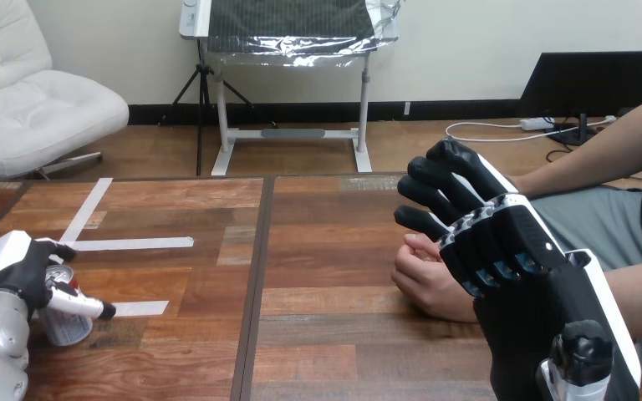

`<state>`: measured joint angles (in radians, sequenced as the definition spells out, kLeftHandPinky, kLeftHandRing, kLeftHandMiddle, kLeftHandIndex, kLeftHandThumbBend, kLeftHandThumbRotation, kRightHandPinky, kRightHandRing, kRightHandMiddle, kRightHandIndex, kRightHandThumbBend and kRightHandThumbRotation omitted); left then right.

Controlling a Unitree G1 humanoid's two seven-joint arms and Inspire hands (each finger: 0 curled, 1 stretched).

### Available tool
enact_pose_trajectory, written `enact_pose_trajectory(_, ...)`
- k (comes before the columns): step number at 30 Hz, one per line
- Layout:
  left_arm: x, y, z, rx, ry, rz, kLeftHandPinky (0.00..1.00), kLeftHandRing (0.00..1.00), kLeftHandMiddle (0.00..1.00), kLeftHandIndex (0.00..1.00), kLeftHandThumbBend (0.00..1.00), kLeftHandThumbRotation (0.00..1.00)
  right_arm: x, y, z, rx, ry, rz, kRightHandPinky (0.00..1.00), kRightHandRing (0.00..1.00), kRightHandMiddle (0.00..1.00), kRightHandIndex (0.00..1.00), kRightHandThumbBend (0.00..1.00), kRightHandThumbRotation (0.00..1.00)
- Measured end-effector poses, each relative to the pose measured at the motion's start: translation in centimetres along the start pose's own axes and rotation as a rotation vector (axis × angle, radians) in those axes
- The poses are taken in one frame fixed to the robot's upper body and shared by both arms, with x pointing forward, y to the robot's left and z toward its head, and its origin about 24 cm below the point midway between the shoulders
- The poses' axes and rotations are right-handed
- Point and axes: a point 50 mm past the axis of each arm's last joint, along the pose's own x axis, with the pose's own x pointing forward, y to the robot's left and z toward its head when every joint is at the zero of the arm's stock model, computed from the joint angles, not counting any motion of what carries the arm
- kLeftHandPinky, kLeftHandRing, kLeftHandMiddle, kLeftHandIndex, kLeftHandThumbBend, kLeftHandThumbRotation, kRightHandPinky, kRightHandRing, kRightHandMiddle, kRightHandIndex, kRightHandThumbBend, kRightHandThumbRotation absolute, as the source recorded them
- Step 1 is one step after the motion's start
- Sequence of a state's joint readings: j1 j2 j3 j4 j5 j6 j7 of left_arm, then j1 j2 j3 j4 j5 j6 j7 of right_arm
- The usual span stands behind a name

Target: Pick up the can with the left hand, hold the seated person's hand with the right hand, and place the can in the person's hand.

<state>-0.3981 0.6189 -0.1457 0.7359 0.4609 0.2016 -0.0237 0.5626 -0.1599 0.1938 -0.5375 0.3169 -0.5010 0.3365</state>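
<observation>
Can: silver with a red top, upright on the worktop at its near left corner, apparently resting on the wood. Left hand: wrapped round the can's upper part from the left, with one finger laid across the front and another hooked over the rim at the back; silver forearm entering from the bottom left edge. Right hand: raised at the right side with its palm to the camera, fingers nearly straight, close together and gripping nothing; stretched out over the person's hand, contact with it impossible to tell. Person's hand: a loose fist resting on the worktop right of centre, just under and left of the right hand, holding nothing and well apart from the can. Tape strips: white, three, flat on the left half of the worktop; the shortest lies just beside the can, the other two farther back. Seam: a dark line running front to back across the worktop, between the can and the person's hand.
</observation>
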Motion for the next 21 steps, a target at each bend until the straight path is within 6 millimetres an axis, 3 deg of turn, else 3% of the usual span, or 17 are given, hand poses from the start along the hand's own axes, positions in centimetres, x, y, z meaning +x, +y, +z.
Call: enact_pose_trajectory(21,0.02,0.06,-0.06,-0.003,0.0,-0.001,0.74,0.85,0.86,0.84,0.93,0.3,0.0,0.0,0.0,0.0,0.0,0.0,0.85,0.88,0.88,0.89,0.99,0.85)
